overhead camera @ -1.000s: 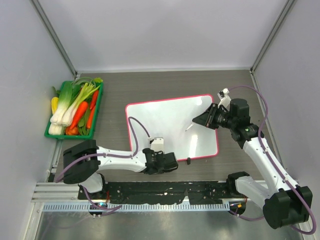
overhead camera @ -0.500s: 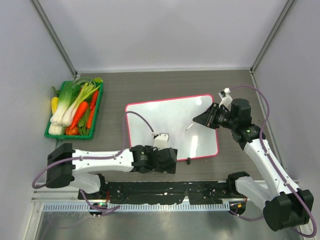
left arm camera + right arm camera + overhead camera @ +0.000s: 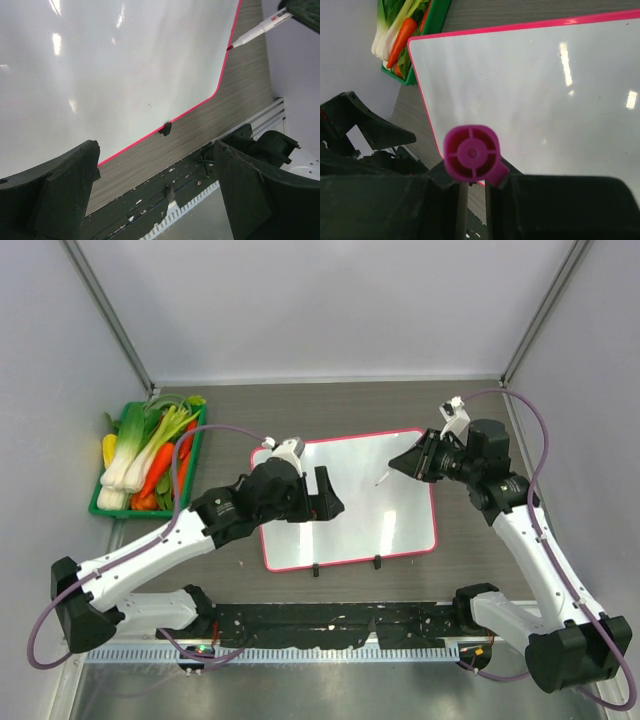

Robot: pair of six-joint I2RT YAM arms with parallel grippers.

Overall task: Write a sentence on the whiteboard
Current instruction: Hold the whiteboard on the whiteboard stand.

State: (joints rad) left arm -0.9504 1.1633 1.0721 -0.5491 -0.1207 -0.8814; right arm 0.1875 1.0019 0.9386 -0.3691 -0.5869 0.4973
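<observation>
The whiteboard (image 3: 370,525) lies flat mid-table, glossy white with a pink frame and two black feet on its near edge. Its surface (image 3: 125,65) looks blank. My right gripper (image 3: 408,465) is shut on a marker (image 3: 382,478), which slants down toward the board's right half. From the left wrist the marker (image 3: 257,31) shows a dark tip high over the board; it does not touch. The marker's magenta end (image 3: 471,152) sticks out between my right gripper's (image 3: 472,187) fingers. My left gripper (image 3: 328,495) hangs open and empty over the board's left part, its jaws (image 3: 156,150) wide apart.
A green basket of vegetables (image 3: 150,455) stands at the far left, also visible in the right wrist view (image 3: 405,35). The black base rail (image 3: 330,620) runs along the near edge. Grey walls enclose the table on three sides.
My left arm rose from the board's near edge and swung over its left part, and its gripper opened. My right gripper drew the marker slightly farther back.
</observation>
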